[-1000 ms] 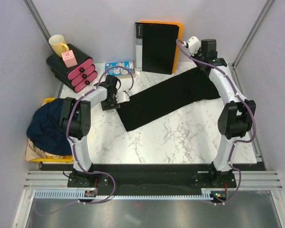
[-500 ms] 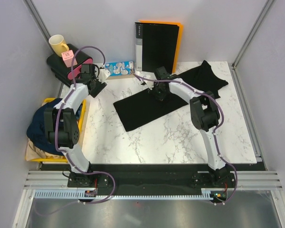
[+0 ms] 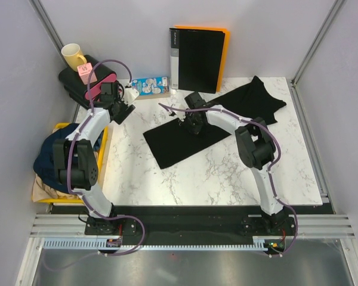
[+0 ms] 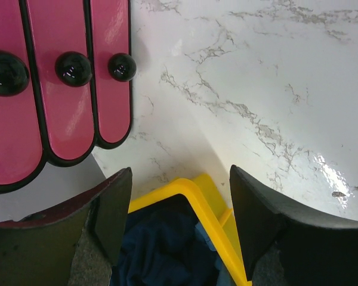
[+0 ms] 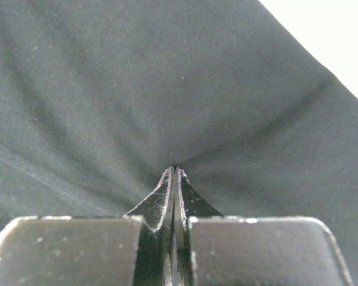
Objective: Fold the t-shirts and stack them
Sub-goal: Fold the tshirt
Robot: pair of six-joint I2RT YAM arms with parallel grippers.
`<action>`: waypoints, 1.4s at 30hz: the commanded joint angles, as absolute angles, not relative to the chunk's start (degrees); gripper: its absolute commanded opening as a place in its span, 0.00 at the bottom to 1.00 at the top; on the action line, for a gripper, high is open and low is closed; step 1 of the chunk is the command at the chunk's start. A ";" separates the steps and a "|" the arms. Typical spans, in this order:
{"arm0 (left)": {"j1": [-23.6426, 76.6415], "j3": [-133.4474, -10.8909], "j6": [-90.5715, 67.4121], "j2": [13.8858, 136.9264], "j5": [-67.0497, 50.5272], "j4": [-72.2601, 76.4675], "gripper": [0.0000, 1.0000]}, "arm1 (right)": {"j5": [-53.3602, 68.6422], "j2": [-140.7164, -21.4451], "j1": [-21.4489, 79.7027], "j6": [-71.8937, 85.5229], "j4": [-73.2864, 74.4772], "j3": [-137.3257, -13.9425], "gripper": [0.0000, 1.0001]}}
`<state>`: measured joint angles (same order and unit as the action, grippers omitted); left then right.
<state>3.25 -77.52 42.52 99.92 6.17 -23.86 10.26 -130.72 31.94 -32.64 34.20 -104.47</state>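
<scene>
The step looked like folding the black shirt (image 3: 170, 146), which lay on the table (image 3: 227, 173) as a long flat strip. One end was spread out near the far right corner. The right pincer (image 5: 174, 173) was squeezed tight shut with a little bit of the black cloth caught at its tips, and the wrinkles in the cloth all ran toward that spot. To do this well, I think it should lift only a little, then carry the cloth slowly over the other half so the edges line up. A fast pull could drag the whole shirt along the smooth table or let the small pinch slip out. I could not tell whether the pinch held one layer or more, so a gentle tug first would be wise. The pinch sat about halfway along the strip, near the middle of its width, with cloth on both sides of the pincer. The left pincer (image 4: 180, 179) was wide open and held nothing. It hung well away from the black shirt, above the corner of the yellow bin (image 4: 212, 220). The blue shirt (image 4: 161, 250) lay bunched up inside that bin, waiting its turn.
</scene>
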 commanded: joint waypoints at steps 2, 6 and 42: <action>3.08 -79.19 46.92 97.12 1.33 -21.62 0.74 | 10.28 -122.72 31.82 -32.87 40.69 -92.83 0.00; 3.51 -77.88 50.44 95.63 -1.84 -21.62 0.74 | 9.76 -114.19 31.82 -33.05 41.48 -79.85 0.00; 23.90 -47.80 115.67 80.24 -42.71 -29.01 0.98 | -3.32 -71.46 32.61 -40.68 51.26 -60.92 0.00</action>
